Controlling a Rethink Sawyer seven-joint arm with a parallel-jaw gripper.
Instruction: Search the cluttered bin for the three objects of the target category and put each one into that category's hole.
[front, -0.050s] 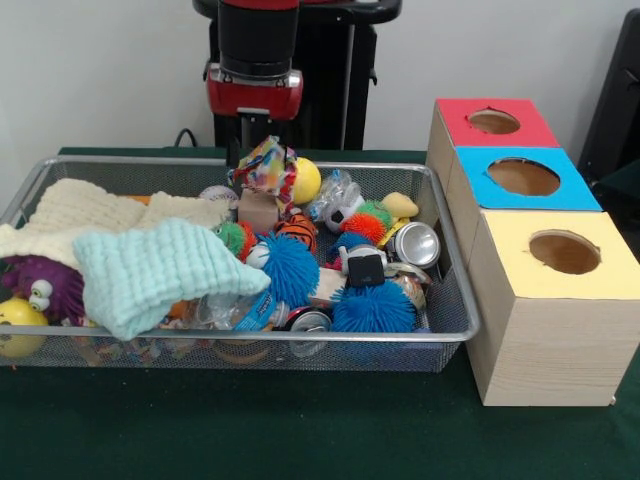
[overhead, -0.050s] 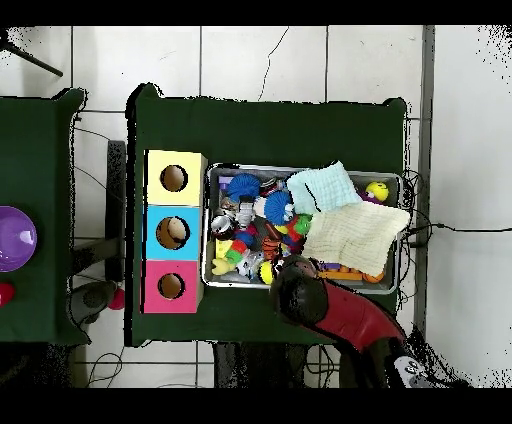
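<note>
I had the pincer (front, -0.050s: 262, 150) low over the bin (front, -0.050s: 455, 300), right above a multicolour toy (front, -0.050s: 265, 165); couldn't tell if it was gripping. Target category unclear to me. Risk: toys packed tight beneath, so neighbours could snag w/ the lift.

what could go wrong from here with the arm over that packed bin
The gripper hangs over the far side of the wire bin, where toys are heaped tight; coming down, it may pinch two at once or push the colourful crumpled toy aside. The mint cloth and cream cloth cover much of the bin, so wanted things may stay hidden. The fuzzy blue balls could slip from a grip.
</note>
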